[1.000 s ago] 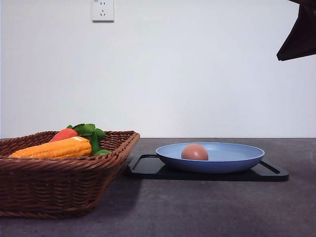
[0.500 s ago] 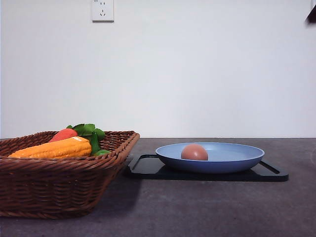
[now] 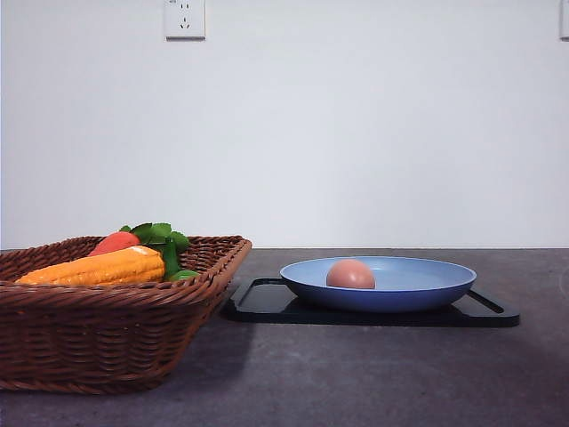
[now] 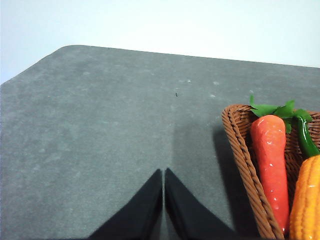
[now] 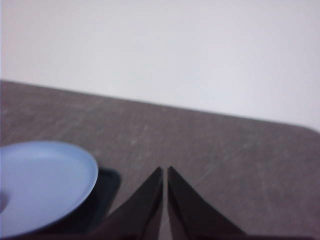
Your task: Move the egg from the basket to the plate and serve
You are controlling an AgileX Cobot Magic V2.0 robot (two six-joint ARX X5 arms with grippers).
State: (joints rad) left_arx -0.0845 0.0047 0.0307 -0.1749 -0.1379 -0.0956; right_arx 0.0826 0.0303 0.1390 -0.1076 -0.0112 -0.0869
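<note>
- The egg (image 3: 350, 274) lies in the blue plate (image 3: 427, 289), a little left of the plate's middle in the front view, its lower part hidden behind the near rim.
- The plate sits on a flat black tray (image 3: 267, 302), which lies on the dark grey table (image 3: 356, 382).
- The brown wicker basket (image 3: 98, 342) stands to the left of the tray, its right corner just beside the tray's left end; I cannot tell whether they touch.
- In the basket I see an orange corn cob (image 3: 98, 267) lying lengthwise, a red-orange carrot (image 3: 114, 242) behind it, and green leaves (image 3: 160, 234) at the carrot's end.
- My left fingers (image 4: 163, 200) are pressed together, with only a thin seam between the two dark tips, and they grip nothing. They hang over bare table beside the basket's corner (image 4: 245, 165).
- From my left wrist the carrot (image 4: 270, 160) lies along the basket's wall, its leaves (image 4: 280, 110) at the far end, and the corn cob (image 4: 306, 200) lies just beside it.
- My right fingers (image 5: 165, 200) are likewise closed tip to tip and hold nothing. They hang over the table, near the tray's corner (image 5: 107, 182).
- From my right wrist the plate's rim (image 5: 85, 170) shows pale blue and blurred, to one side of my fingers and apart from them.
- A white wall socket (image 3: 185, 18) sits high on the white wall behind the basket.
</note>
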